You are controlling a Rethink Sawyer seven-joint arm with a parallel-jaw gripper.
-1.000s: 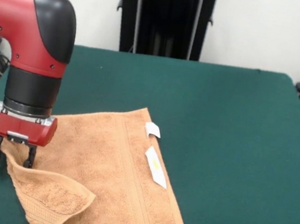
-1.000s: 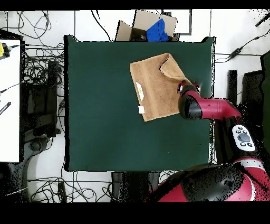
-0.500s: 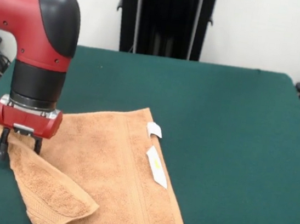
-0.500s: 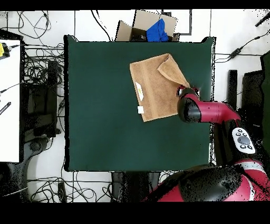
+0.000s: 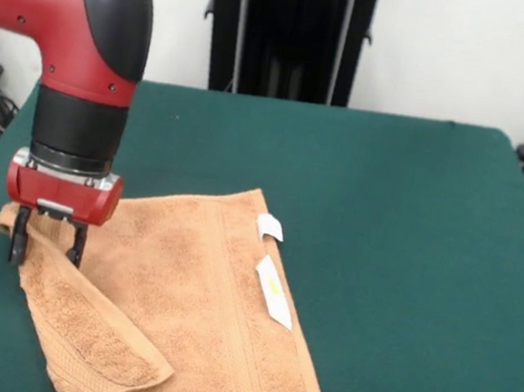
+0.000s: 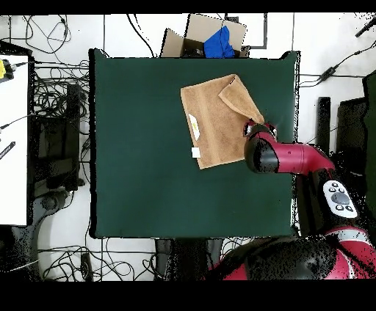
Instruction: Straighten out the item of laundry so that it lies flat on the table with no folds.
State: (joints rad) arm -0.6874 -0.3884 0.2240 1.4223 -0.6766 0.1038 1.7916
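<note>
The towel (image 5: 199, 304) lies near one long edge of the table (image 5: 413, 226), turned askew to its sides, white tags (image 5: 270, 265) along the inward edge. One corner is folded back over the cloth as a long flap. The gripper (image 5: 46, 243) straddles the flap's upper end, its arm (image 6: 283, 156) overhanging that edge.

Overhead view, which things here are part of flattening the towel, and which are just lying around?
Job: towel, one corner folded over; green table; gripper at the fold.
Lying about: cardboard box holding blue cloth; floor cables.
</note>
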